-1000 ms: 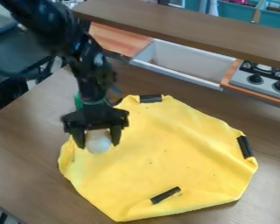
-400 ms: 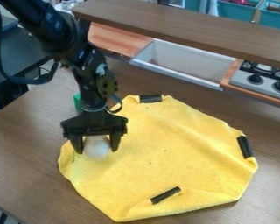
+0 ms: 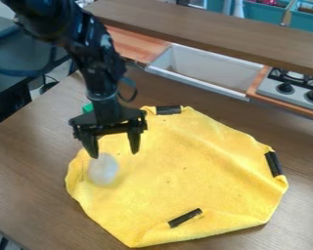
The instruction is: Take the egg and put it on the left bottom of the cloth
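The black gripper [image 3: 115, 155] hangs over the left part of the yellow cloth [image 3: 179, 180], its two fingers spread apart with nothing between them. A white egg [image 3: 103, 170] is just below the fingertips, over the cloth's left side and nearer the left finger. Whether the egg touches the cloth cannot be told for certain.
Black strips [image 3: 185, 218] lie on the cloth's edges. A green object [image 3: 88, 108] stands behind the gripper on the brown table [image 3: 28, 161]. Toward the back are a white sink [image 3: 205, 71], a toy stove [image 3: 293, 88] and a raised brown shelf [image 3: 205, 31].
The fingers have opened wider and the gripper has risen off the egg, which was between them. The egg has shifted slightly down and to the left.
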`<state>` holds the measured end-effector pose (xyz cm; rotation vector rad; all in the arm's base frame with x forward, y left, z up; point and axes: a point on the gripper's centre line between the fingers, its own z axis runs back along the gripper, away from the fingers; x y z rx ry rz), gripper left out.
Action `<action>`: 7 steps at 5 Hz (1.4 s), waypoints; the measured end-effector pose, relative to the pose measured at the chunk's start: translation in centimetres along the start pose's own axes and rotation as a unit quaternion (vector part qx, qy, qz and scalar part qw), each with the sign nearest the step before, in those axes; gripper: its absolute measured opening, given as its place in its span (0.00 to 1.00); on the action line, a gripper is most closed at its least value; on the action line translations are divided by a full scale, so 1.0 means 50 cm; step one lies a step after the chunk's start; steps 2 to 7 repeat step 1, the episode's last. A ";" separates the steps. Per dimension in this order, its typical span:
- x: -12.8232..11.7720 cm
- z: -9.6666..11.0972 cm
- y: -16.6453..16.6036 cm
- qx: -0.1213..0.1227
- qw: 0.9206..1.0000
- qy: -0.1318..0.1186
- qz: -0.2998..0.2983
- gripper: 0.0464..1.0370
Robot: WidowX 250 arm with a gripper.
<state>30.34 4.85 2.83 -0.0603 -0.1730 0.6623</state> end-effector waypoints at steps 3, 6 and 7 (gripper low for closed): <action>0.008 0.004 0.000 -0.020 1.000 0.006 -0.012 0.96; 0.008 0.004 0.000 -0.020 1.000 0.006 -0.012 0.96; 0.008 0.004 0.000 -0.020 1.000 0.006 -0.012 0.96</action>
